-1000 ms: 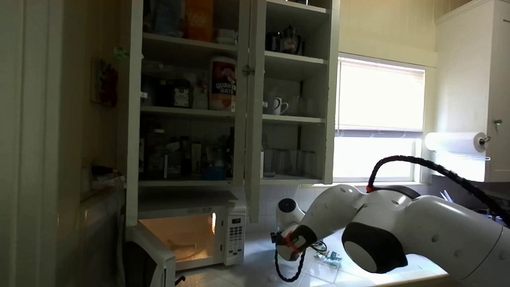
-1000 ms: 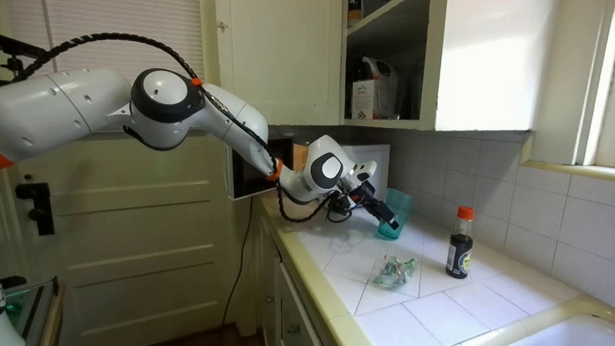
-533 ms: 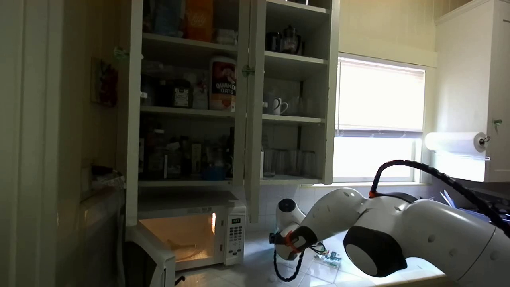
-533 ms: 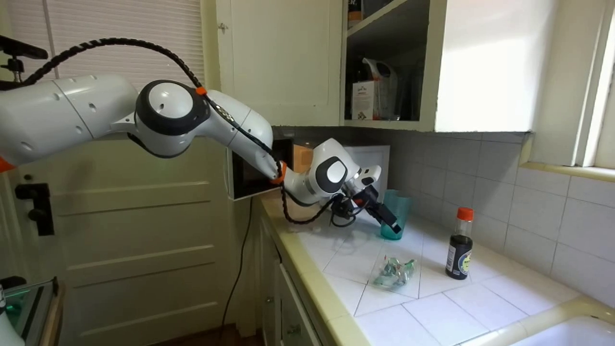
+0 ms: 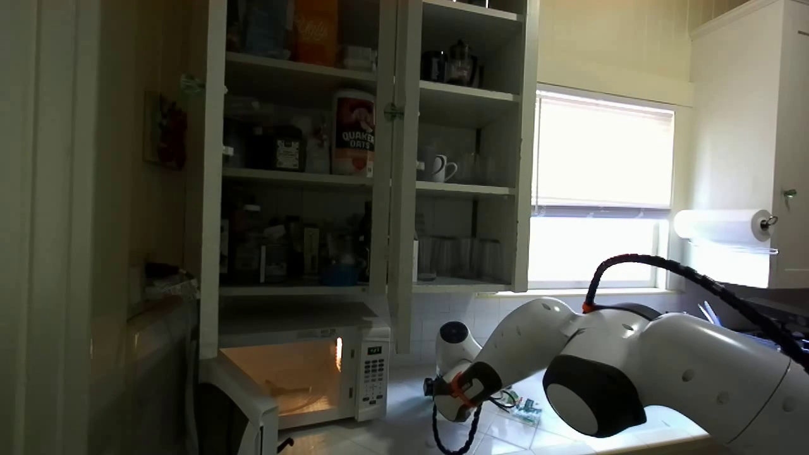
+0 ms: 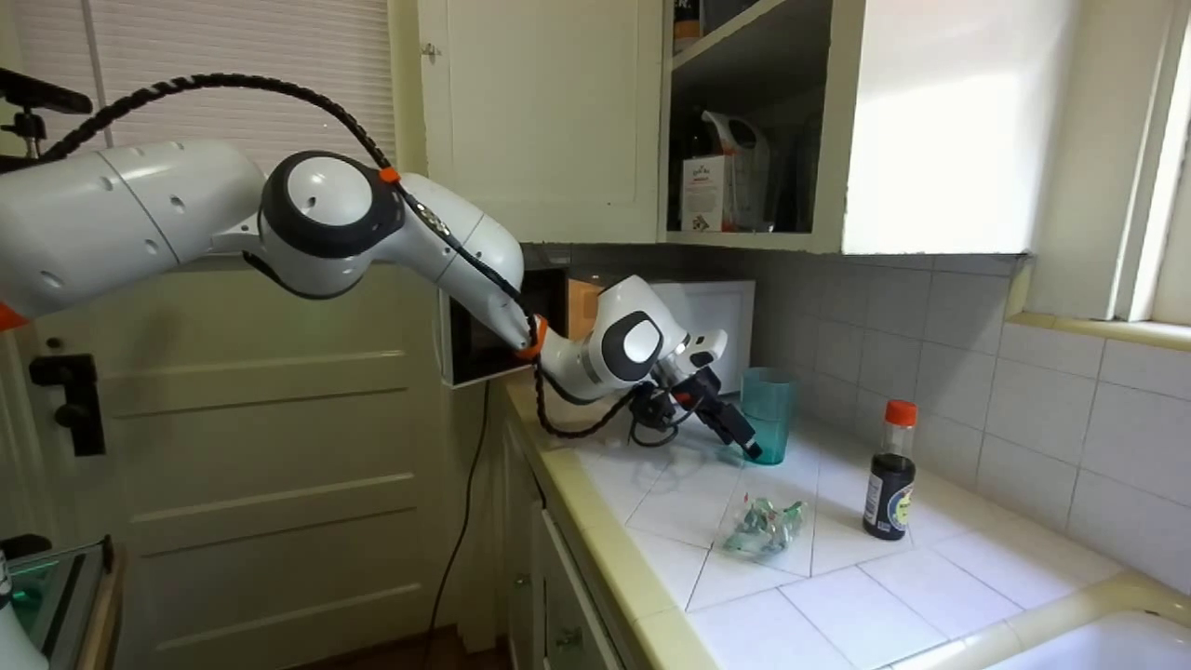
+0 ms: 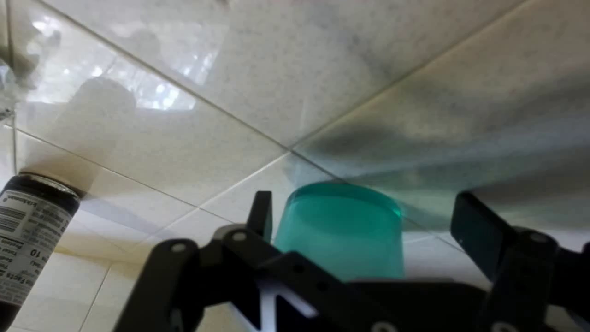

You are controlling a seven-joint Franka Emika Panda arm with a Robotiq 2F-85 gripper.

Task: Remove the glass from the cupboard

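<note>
The pale blue-green glass (image 6: 770,400) stands upright on the white tiled counter in an exterior view. It also shows in the wrist view (image 7: 343,235), its upper part hidden by my gripper's body. My gripper (image 7: 362,200) is open. In the wrist view its fingers are on either side of the glass, with a gap on both sides, wider on the right. In an exterior view my gripper (image 6: 750,450) points down beside the glass. The white cupboard (image 5: 403,240) is open above the counter, with jars, bottles and clear glasses on its shelves. It shows in both exterior views (image 6: 549,121).
A dark bottle with a red cap (image 6: 890,489) stands nearby and shows in the wrist view (image 7: 32,235). A crumpled plastic bag (image 6: 765,529) lies on the counter. The microwave (image 5: 373,379) stands open behind. A tiled wall (image 6: 930,354) and a sink (image 6: 1098,642) bound the counter.
The glass was tilted one second ago and now stands upright. My gripper has moved slightly down in the exterior view that shows it.
</note>
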